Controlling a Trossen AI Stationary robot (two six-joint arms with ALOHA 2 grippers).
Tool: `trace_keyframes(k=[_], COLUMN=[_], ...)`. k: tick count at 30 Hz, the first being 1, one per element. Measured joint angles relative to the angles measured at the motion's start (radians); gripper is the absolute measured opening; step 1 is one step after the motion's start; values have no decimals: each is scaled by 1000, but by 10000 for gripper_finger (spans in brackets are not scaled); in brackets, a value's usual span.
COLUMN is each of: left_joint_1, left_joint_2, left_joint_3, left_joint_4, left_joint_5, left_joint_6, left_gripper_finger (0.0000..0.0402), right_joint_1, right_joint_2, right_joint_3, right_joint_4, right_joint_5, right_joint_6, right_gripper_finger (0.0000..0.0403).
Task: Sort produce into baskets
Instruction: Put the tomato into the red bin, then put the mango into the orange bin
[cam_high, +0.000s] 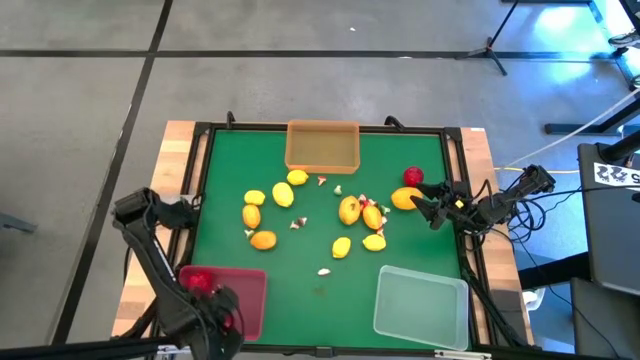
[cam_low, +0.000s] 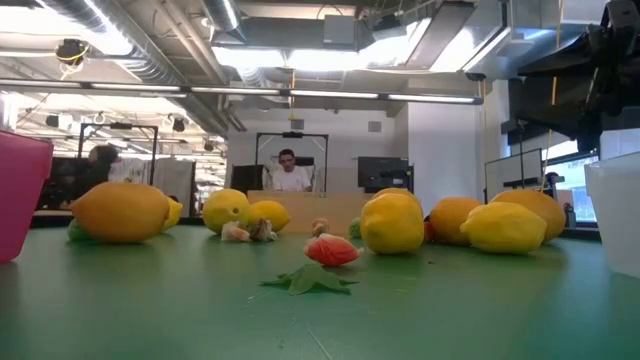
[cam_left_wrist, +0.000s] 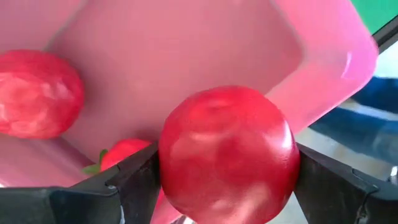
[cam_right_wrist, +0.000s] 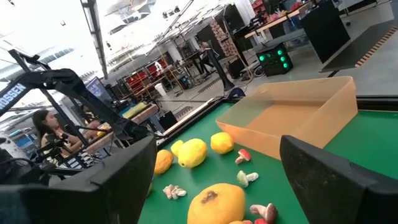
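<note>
1. The left gripper (cam_left_wrist: 227, 186) clamps a red fruit (cam_left_wrist: 227, 155) over the red basket (cam_high: 245, 290) at the table's (cam_high: 300, 280) near left corner.
2. Two more red fruits lie in that basket.
3. The right gripper (cam_high: 425, 205) hangs open and empty by the right edge, beside an orange fruit (cam_high: 405, 197).
4. A small red piece and a green leaf lie on the mat between the red and clear baskets (cam_high: 420, 305).
</note>
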Motion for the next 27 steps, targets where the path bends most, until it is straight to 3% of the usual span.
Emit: trace_keyframes(k=[10,14,27], left_joint_1=[2,12,20], left_joint_2=[24,24,23], left_joint_3=[0,-1,-1], left_joint_4=[-46,-104,-39], left_joint_5=[-13,32,87], left_joint_6=[11,-10,16], left_gripper_finger=[309,324,333], right_joint_1=[0,0,0], right_joint_2=[0,0,0], right_joint_3=[0,0,0], right_joint_4=[0,0,0], right_joint_5=[0,-11,-51], right_joint_6=[0,0,0], right_gripper_finger=[337,337,337])
